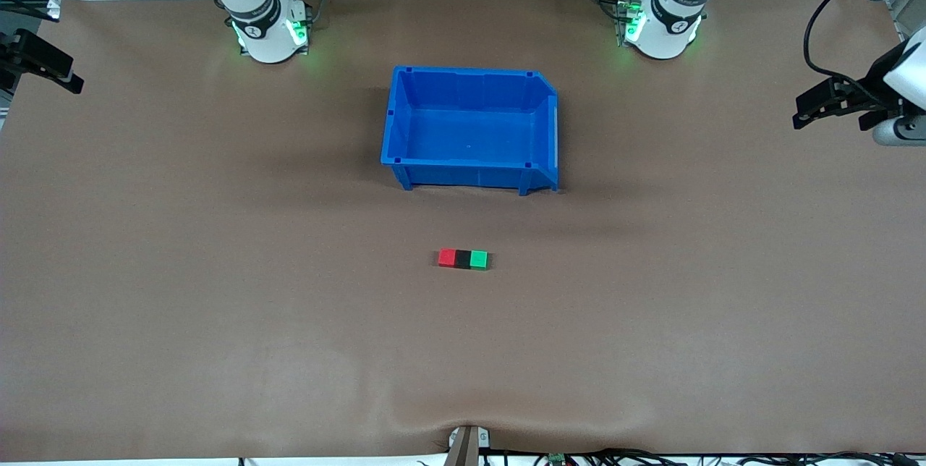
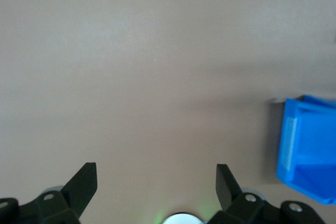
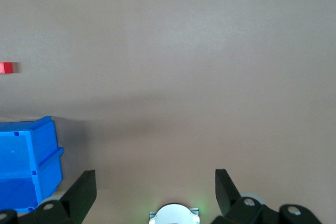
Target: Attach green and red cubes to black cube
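Observation:
The red cube (image 1: 447, 257), the black cube (image 1: 463, 258) and the green cube (image 1: 478, 259) lie touching in one row on the brown table, black in the middle, nearer the front camera than the blue bin. The red cube also shows at the edge of the right wrist view (image 3: 6, 67). My left gripper (image 1: 801, 113) hangs open and empty over the left arm's end of the table (image 2: 156, 179). My right gripper (image 1: 71, 79) hangs open and empty over the right arm's end (image 3: 156, 182). Both are far from the cubes.
An empty blue bin (image 1: 463, 175) stands mid-table between the arm bases and the cubes. It shows in the left wrist view (image 2: 294, 145) and the right wrist view (image 3: 21, 182). A small bracket (image 1: 469, 441) sits at the table's near edge.

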Tool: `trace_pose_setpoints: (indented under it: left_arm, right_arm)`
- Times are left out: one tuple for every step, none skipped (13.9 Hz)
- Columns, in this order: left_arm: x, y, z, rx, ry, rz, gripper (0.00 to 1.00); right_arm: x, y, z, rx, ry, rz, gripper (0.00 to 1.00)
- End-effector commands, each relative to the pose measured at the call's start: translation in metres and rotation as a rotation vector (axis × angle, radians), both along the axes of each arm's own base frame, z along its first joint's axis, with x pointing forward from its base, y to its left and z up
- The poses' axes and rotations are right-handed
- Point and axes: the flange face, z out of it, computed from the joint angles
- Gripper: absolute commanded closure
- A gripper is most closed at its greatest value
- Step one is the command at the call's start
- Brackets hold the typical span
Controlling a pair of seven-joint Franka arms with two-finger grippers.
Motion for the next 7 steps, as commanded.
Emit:
trace_pose_setpoints:
  left_arm:
    - [-0.003, -0.013, 0.013, 0.026, 0.002, -0.084, 0.00]
    - [-0.004, -0.021, 0.013, 0.022, 0.001, -0.095, 0.00]
    - [-0.004, -0.025, 0.013, 0.013, 0.001, -0.092, 0.00]
    - [-0.004, -0.025, 0.016, 0.008, -0.005, -0.089, 0.00]
    - [-0.003, -0.027, 0.026, -0.005, -0.026, -0.082, 0.00]
    - [-0.006, -0.028, 0.024, -0.026, -0.015, -0.074, 0.00]
    - [-0.009, -0.036, 0.012, -0.017, 0.033, -0.050, 0.00]
  right_arm:
    - [-0.007, -0.003, -0.003, -0.004, -0.028, 0.010, 0.00]
    - [-0.008, -0.003, -0.002, -0.004, -0.033, 0.010, 0.00]
    - [-0.007, -0.002, -0.002, -0.004, -0.034, 0.013, 0.00]
    - [-0.006, -0.002, -0.002, -0.004, -0.037, 0.013, 0.00]
    - [-0.005, -0.003, -0.004, -0.004, -0.034, 0.011, 0.00]
    - [-0.004, -0.003, -0.004, -0.007, -0.034, 0.011, 0.00]
    - [-0.004, -0.003, -0.004, -0.007, -0.034, 0.011, 0.00]
